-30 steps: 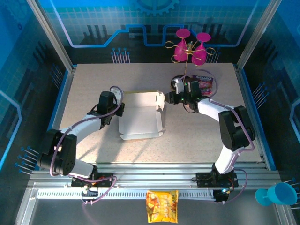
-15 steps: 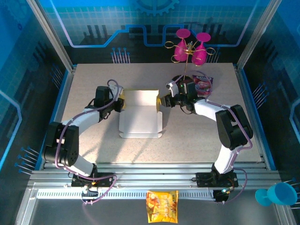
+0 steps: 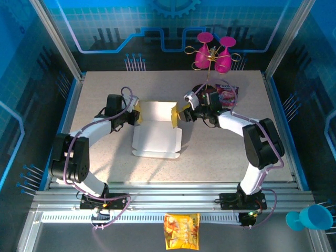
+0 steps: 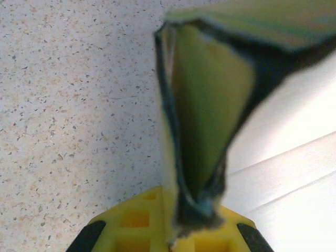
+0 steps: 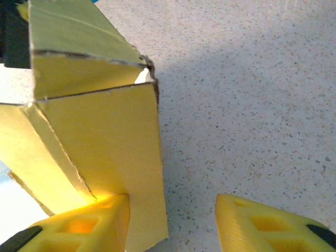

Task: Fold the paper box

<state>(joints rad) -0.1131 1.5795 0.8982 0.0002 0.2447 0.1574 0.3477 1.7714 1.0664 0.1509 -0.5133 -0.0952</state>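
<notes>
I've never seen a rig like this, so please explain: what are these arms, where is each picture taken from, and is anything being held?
These are two robot arms bolted at the near edge of a table, each ending in a two-finger gripper. The wide picture looks down from above and behind them. The two close-ups come from cameras on the wrists, so the yellow blocks there are the fingers. On the table lies the paper box, white inside, golden-yellow outside, partly folded. The left gripper is shut on its left flap. The right gripper stands open beside the raised right flap. A snack bag lies on the front ledge.
</notes>
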